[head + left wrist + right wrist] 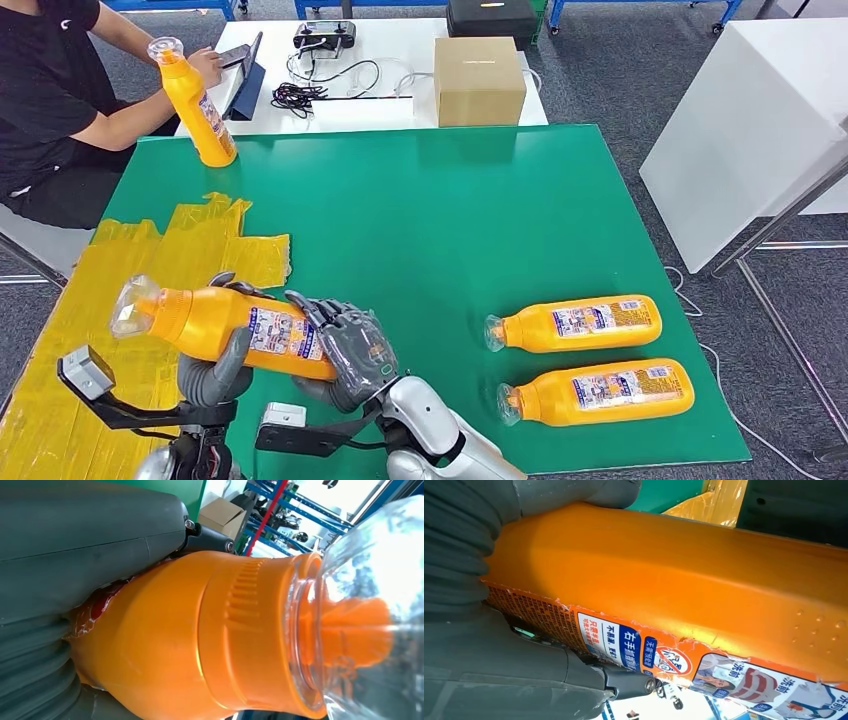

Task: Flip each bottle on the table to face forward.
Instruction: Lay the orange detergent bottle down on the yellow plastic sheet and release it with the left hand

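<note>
From the head view, the held bottle (pixel 225 330) hangs above the near-left part of the green counter (pixel 430 200), over the yellow tape patch (pixel 150 290). Its long axis is tilted, clear cap higher and to the robot's left, base to the right. Both hands meet on it: the left hand (pixel 215 370) cups it from below near mid-body, the right hand (pixel 345 345) wraps the base end — so neither arm is the nearer one. Two more bottles (pixel 575 325) lie flat at the right; a standing bottle (pixel 195 100) is at the far left corner.

Left wrist view: the thick thumb (pixel 95 535) presses the bottle's shoulder — fingers closed on it.

Right wrist view: grey fingers (pixel 574 490) clasp the labelled body tightly.
</note>
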